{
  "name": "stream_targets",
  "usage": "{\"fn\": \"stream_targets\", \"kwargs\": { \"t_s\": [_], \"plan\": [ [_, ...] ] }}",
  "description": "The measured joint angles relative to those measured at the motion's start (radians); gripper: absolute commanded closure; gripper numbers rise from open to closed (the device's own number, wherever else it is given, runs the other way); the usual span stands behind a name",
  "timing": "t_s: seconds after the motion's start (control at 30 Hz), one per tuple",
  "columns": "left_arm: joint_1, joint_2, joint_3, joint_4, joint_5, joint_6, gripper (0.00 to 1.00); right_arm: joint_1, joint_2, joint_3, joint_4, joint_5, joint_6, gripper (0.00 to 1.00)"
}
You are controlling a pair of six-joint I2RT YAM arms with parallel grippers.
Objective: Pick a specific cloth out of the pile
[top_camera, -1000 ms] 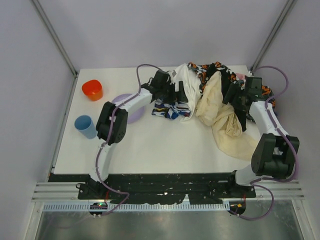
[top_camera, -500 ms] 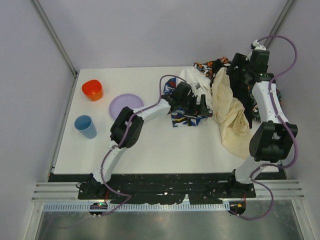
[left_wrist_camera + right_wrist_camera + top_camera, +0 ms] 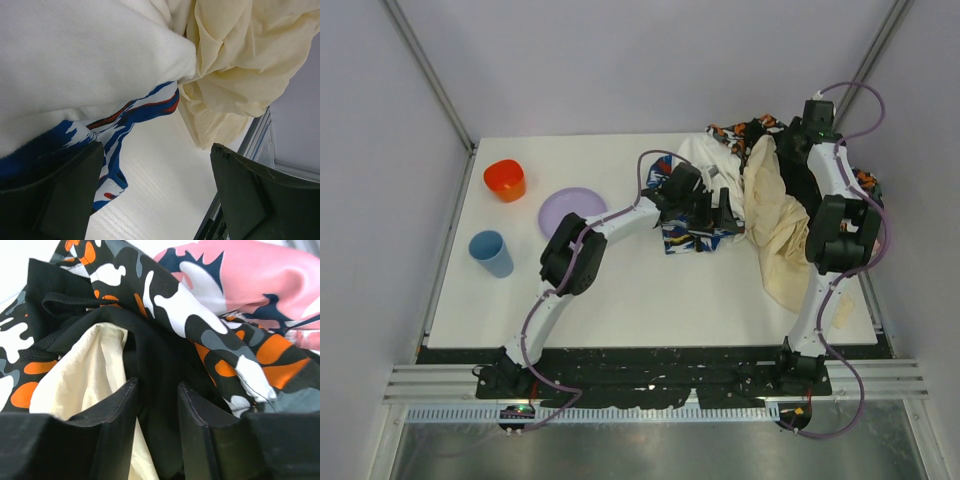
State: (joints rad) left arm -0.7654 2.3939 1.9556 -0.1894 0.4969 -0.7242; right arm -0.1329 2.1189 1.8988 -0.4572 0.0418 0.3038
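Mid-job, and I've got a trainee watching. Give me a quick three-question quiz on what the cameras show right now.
1. True or false: the left gripper is open.
2. Which cloth is pinched by the right gripper? A cream, B black, C pink.
3. What colour is the plate?
Key: 1 true; 2 B, the black cloth; 3 purple.
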Motion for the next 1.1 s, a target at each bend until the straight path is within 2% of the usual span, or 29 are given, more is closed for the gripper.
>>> {"fn": "stream_targets", "kwargs": {
  "t_s": [0.03, 0.07, 0.1, 0.17, 0.4, 0.63, 0.73, 0.87, 1.03, 1.1],
  "plan": [
    [0.000, 0.001, 0.001, 0.000, 0.001, -0.001, 0.09, 0.000, 0.010, 0.001, 0.000, -0.009, 0.003, 0.73],
    [0.000, 0.002, 0.002, 0.000, 0.002, -0.002, 0.09, 0.000, 0.017, 0.001, 0.000, -0.021, 0.007, 0.76],
    [0.000, 0.002, 0.004, -0.001, 0.002, -0.003, 0.09, 0.000, 0.022, 0.001, 0.000, -0.030, 0.011, 0.88],
    [0.000, 0.004, 0.007, -0.002, 0.002, -0.004, 0.09, 0.000, 0.023, 0.001, 0.000, -0.048, 0.015, 0.94],
    [0.000, 0.013, 0.021, -0.002, 0.006, -0.018, 0.09, 0.005, -0.007, 0.052, -0.032, -0.089, 0.019, 0.95],
    [0.001, 0.032, 0.056, 0.007, 0.030, -0.062, 0.10, 0.050, -0.221, 0.183, -0.011, -0.090, 0.014, 0.95],
    [0.001, 0.047, 0.082, 0.014, 0.038, -0.081, 0.10, 0.070, -0.361, 0.217, 0.078, -0.079, 0.025, 0.95],
    [0.000, 0.064, 0.114, 0.016, 0.045, -0.102, 0.11, 0.085, -0.529, 0.276, 0.282, -0.078, 0.071, 0.94],
    [-0.005, 0.080, 0.145, 0.017, 0.046, -0.119, 0.11, 0.083, -0.621, 0.402, 0.520, -0.105, 0.159, 0.95],
    [-0.008, 0.080, 0.146, 0.018, 0.048, -0.129, 0.08, 0.084, -0.643, 0.430, 0.575, -0.127, 0.200, 0.95]
  ]
}}
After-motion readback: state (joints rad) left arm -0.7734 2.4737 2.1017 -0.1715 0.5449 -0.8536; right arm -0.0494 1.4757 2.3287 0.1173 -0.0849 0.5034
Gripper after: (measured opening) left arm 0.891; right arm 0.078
